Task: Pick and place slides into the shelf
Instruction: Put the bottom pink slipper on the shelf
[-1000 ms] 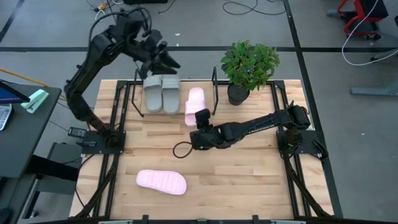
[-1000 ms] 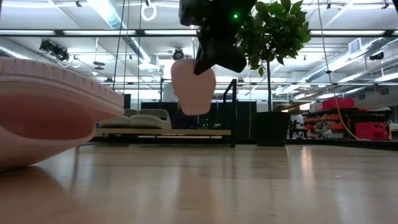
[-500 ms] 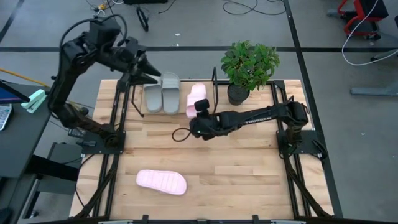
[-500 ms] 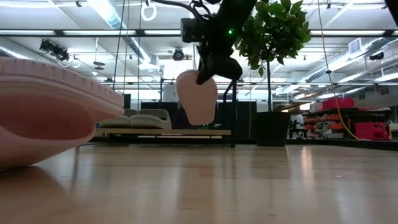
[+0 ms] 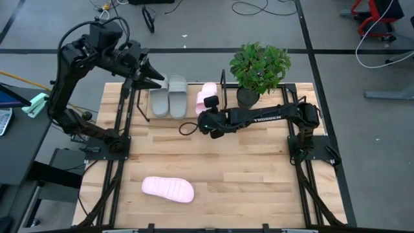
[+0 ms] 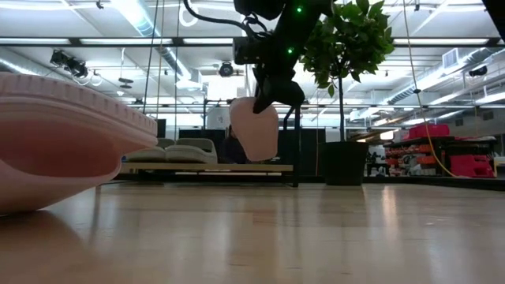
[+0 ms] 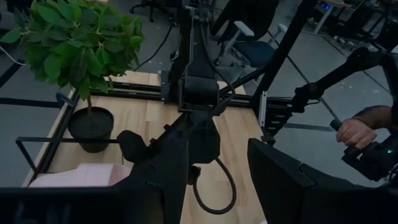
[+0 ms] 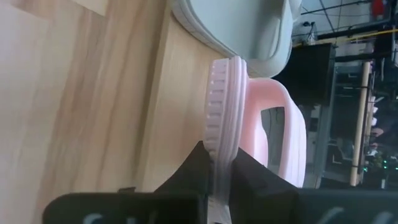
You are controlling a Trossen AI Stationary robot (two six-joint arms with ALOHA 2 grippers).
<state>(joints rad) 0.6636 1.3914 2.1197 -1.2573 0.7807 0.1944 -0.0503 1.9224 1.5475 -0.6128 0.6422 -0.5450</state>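
Two sage slides (image 5: 168, 98) lie side by side on the shelf's board (image 6: 237, 167), soles down. My right gripper (image 5: 207, 111) is shut on a pink slide (image 5: 206, 92) over the shelf, just right of the sage pair; in the low view this slide (image 6: 254, 130) hangs just above the board. The second pink slide (image 5: 168, 189) lies on the table near the front edge and fills the low view's left (image 6: 63, 142). My left gripper (image 5: 154, 77) is open and empty, above the shelf's far left corner. My right gripper pinches the pink slide's sole at one end (image 8: 219, 158) between its two fingers, one finger on each face of the sole. The fingers come from the table's near side, slanting down. The slide hangs end-down below the fingers, its strap (image 8: 280, 130) beyond them, clear of the board.
A potted plant (image 5: 259, 68) stands right of the shelf's black upright (image 5: 223, 90). A black cable loop (image 5: 187, 128) hangs from the right wrist. A person's hand (image 7: 354, 132) holds a controller beyond the table. Bare wood lies between the shelf and the front slide.
My right gripper has carried the pink slide toward the far edge, over the shelf and a little lower, beside the sage pair. My left gripper has drawn back from above the sage slides toward the table's left, to the shelf's far left corner.
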